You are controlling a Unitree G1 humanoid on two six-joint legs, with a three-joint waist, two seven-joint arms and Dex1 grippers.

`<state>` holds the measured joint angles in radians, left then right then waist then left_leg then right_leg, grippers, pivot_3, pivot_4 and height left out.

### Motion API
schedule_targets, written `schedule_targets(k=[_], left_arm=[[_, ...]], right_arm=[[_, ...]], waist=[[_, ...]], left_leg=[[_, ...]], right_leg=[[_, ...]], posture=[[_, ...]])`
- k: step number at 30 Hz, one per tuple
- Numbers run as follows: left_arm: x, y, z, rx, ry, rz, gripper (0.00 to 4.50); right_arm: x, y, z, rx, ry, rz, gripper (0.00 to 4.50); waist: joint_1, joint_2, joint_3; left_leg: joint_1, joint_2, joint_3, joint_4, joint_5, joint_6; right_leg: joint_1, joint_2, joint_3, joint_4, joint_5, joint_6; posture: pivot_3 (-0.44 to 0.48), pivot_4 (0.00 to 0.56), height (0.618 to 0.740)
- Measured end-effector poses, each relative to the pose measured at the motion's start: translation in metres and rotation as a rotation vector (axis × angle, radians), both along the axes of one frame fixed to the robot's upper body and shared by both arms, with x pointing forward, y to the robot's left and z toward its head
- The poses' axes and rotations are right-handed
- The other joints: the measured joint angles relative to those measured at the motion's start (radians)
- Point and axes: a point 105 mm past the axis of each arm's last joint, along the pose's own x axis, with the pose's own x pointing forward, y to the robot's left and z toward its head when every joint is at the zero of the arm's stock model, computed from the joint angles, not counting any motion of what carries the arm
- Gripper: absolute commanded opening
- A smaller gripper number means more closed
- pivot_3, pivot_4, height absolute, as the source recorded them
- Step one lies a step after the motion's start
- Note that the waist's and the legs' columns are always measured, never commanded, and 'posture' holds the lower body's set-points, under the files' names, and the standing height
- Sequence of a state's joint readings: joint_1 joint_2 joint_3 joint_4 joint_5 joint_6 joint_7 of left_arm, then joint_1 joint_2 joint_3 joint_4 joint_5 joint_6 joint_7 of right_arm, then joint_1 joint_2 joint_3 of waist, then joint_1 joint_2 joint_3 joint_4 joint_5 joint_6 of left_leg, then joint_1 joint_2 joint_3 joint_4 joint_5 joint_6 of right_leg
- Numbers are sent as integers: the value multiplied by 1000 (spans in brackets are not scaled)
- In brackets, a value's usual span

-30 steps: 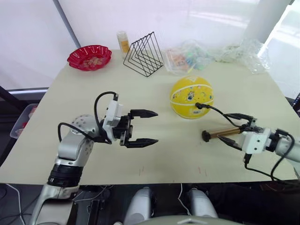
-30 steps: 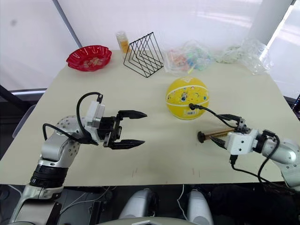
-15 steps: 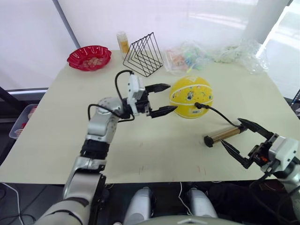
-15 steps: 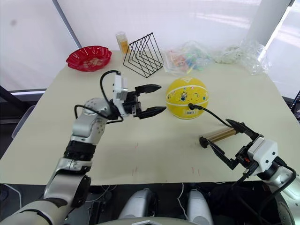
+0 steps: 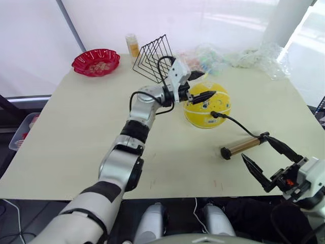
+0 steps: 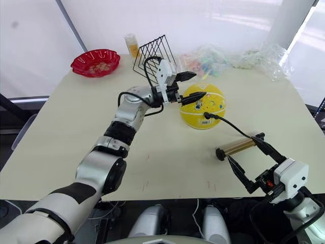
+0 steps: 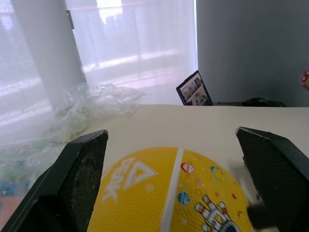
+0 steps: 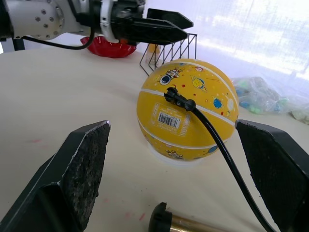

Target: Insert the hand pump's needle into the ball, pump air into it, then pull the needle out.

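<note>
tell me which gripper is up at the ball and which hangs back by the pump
The left gripper, open, is at the ball. The right gripper, also open, sits back near the hand pump lying on the table.

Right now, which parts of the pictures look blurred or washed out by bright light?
In the left wrist view, the ball is soft at its lower edge and the window behind glares white. In the right wrist view, the ball and the hose fitting are sharp, and the near black fingers are fairly sharp too. In the left eye view, the backdrop beyond the table is overexposed.
</note>
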<state>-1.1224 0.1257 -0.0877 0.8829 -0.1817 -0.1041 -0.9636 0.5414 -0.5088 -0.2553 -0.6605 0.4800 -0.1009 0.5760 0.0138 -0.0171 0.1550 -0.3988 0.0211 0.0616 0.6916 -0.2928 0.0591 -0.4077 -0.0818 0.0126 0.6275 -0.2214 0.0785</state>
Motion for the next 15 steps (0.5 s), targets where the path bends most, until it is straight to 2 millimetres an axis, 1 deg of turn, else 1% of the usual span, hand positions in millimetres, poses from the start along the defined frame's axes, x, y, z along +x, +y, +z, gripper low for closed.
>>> schedule_targets(k=[3,5,7,9,12,15], left_arm=[[6,-10,-3,12,24,29,4500],[7,-11,-4,14,22,37,4500],[12,-11,-7,26,41,66,4500],[17,-14,-15,59,69,109,4500],[19,-18,-23,77,100,132,4500],[21,-26,-26,90,131,158,4500]], right_arm=[[5,1,1,-21,6,-20,4362],[7,3,4,-27,-2,-23,4362],[13,4,5,-58,15,-36,4362],[25,5,9,-90,20,-52,4362],[34,14,14,-117,13,-37,4362],[54,19,20,-184,8,-42,4362]], waist=[[0,0,0],[0,0,0],[0,-1,0],[1,-1,1],[2,-1,1],[3,-1,1]], left_leg=[[-1,0,-1,0,0,0],[-1,0,-1,0,0,0],[-1,0,-2,-1,0,0],[-2,0,-2,-1,0,0],[-3,0,-4,-1,0,0],[-3,0,-5,0,0,0]], right_leg=[[0,0,-1,0,0,0],[0,0,-1,0,0,0],[0,0,-3,0,0,0],[0,0,-3,-1,0,0],[0,0,-5,-1,0,0],[0,0,-5,-1,0,0]], posture=[[0,150,737],[0,150,737],[0,150,737],[0,150,737],[0,150,737],[0,150,737]])
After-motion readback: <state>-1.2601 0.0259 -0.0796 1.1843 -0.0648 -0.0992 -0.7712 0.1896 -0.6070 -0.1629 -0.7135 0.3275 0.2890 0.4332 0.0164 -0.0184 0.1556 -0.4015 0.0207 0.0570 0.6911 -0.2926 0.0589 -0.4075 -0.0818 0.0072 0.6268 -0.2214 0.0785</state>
